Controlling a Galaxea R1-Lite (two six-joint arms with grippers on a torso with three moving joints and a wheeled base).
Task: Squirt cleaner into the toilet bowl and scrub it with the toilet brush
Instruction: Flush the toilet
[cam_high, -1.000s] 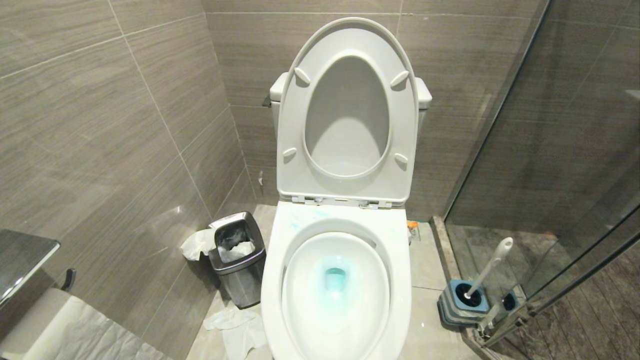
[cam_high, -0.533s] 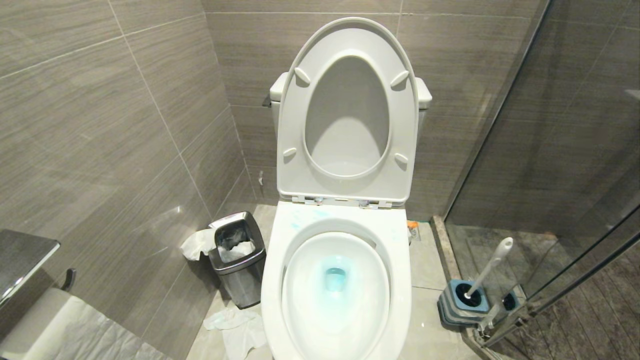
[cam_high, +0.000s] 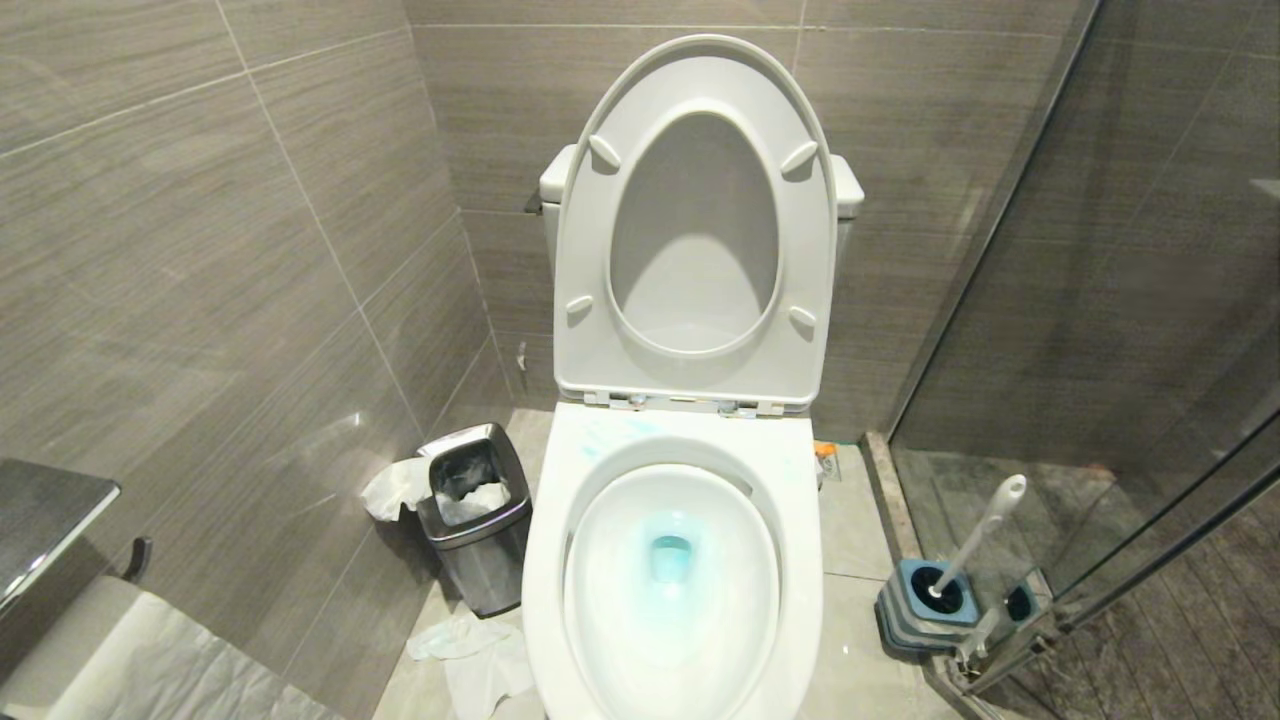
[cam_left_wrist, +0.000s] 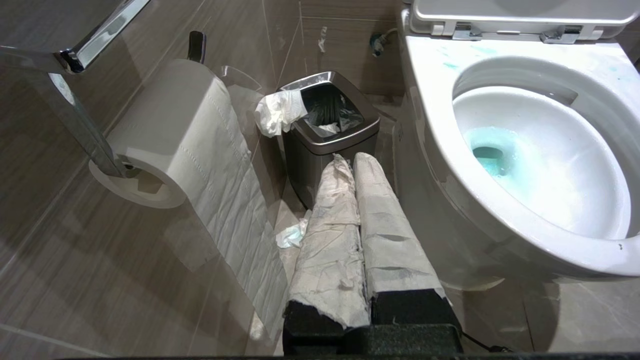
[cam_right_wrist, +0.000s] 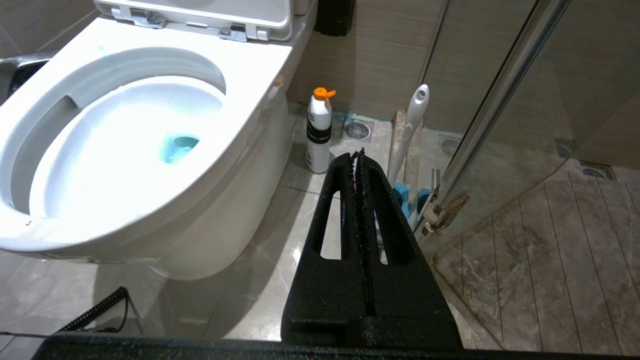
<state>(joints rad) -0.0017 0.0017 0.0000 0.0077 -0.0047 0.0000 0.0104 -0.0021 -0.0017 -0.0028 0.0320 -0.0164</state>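
Note:
The white toilet bowl (cam_high: 800, 560) stands open in the middle of the head view, seat and lid raised. Turquoise cleaner (cam_high: 671, 555) tints the water at its bottom, and pale teal streaks (cam_high: 610, 432) mark the back of the rim. The toilet brush (cam_high: 985, 530) stands upright in its blue-grey holder (cam_high: 925, 600) on the floor to the right. Neither arm shows in the head view. My left gripper (cam_left_wrist: 352, 159) is shut and empty, low between the bin and the bowl, its fingers wrapped in white paper. My right gripper (cam_right_wrist: 357, 155) is shut and empty, low beside the bowl, short of the brush handle (cam_right_wrist: 414, 120).
A white bottle with an orange cap (cam_right_wrist: 318, 132) stands on the floor by the toilet's right side. A steel bin (cam_high: 475, 520) sits left of the bowl, with crumpled tissue (cam_high: 475, 660) on the floor. A toilet paper roll (cam_left_wrist: 165, 130) hangs at the left. A glass shower door (cam_high: 1100, 300) closes the right.

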